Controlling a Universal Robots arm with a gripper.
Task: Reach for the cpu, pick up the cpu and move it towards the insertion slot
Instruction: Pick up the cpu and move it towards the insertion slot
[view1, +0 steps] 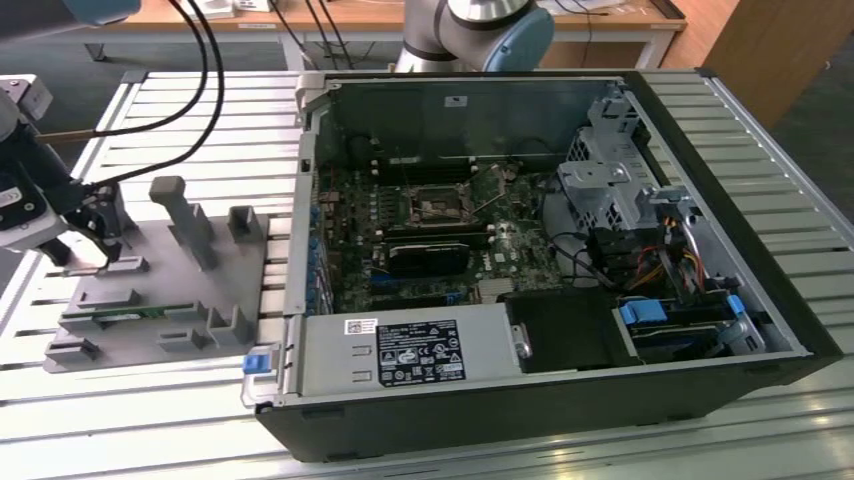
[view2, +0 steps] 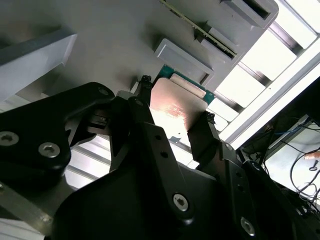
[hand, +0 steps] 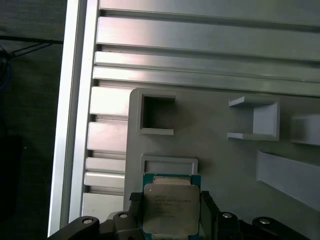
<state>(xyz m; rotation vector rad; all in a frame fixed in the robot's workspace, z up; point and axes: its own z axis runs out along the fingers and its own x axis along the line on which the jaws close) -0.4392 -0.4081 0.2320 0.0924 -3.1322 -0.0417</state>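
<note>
The black gripper (view2: 176, 100) is seen closest, its jaws pinched on opposite edges of the cpu (hand: 169, 207), likely to spare its faces, at the grey fixture (view1: 174, 290), well apart from the insertion slot (view1: 438, 205)

Silver-grey cpu (hand: 168, 210) edged in teal-green, black tool (view2: 176, 100), pale grey tray (hand: 215, 160)
</note>
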